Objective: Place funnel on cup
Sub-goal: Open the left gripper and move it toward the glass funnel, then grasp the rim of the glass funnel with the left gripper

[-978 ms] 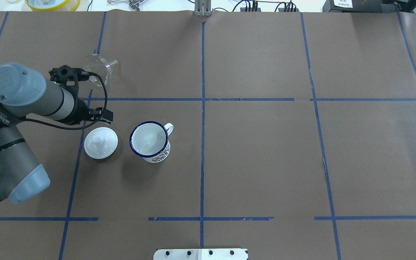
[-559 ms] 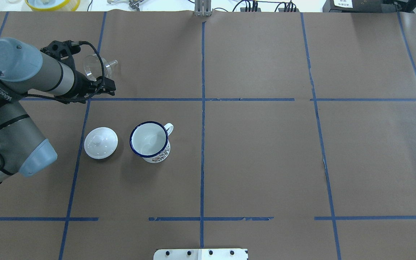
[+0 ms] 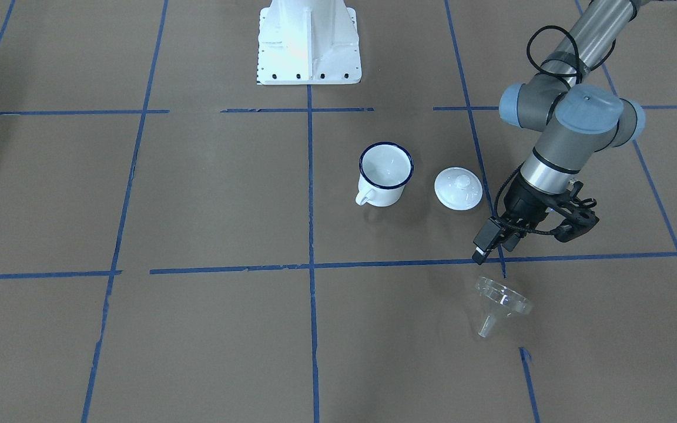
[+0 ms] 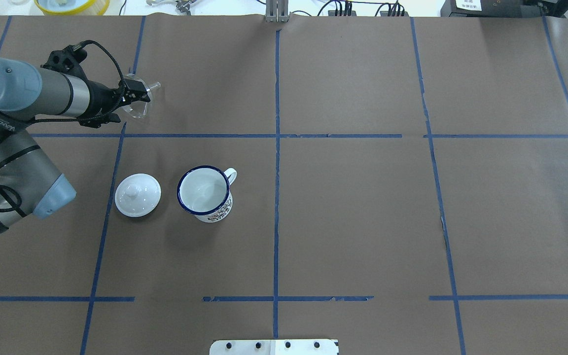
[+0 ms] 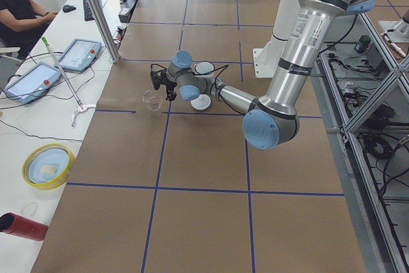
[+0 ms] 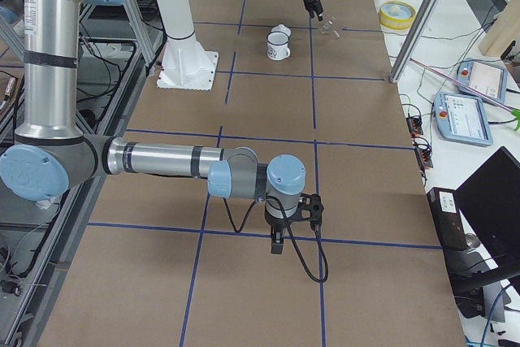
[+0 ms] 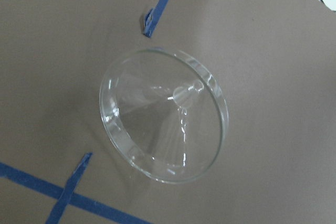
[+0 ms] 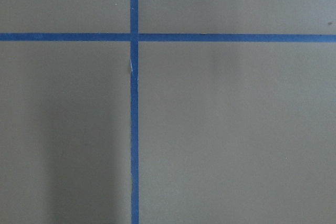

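The clear funnel [image 4: 142, 106] lies tilted on its side at the far left of the table, its spout pointing to the right and away from me. It also shows in the front view [image 3: 500, 302] and fills the left wrist view [image 7: 163, 114]. My left gripper [image 4: 133, 93] hovers at the funnel's rim, just short of it in the front view [image 3: 484, 245]. Its fingers are open. The white mug with the blue rim [image 4: 204, 193] stands upright and empty, nearer to me. My right gripper [image 6: 276, 237] shows only in the right side view, and it is open.
A round white knobbed lid [image 4: 137, 195] lies just left of the mug. The robot's white base plate [image 4: 274, 346] sits at the near edge. A yellow bowl [image 4: 72, 5] stands beyond the far edge. The right wrist view shows only brown paper and blue tape lines [image 8: 134, 103].
My left arm has swung away from the lid toward the far side, and its gripper end now sits over the funnel's rim. Funnel, mug and lid have not moved.
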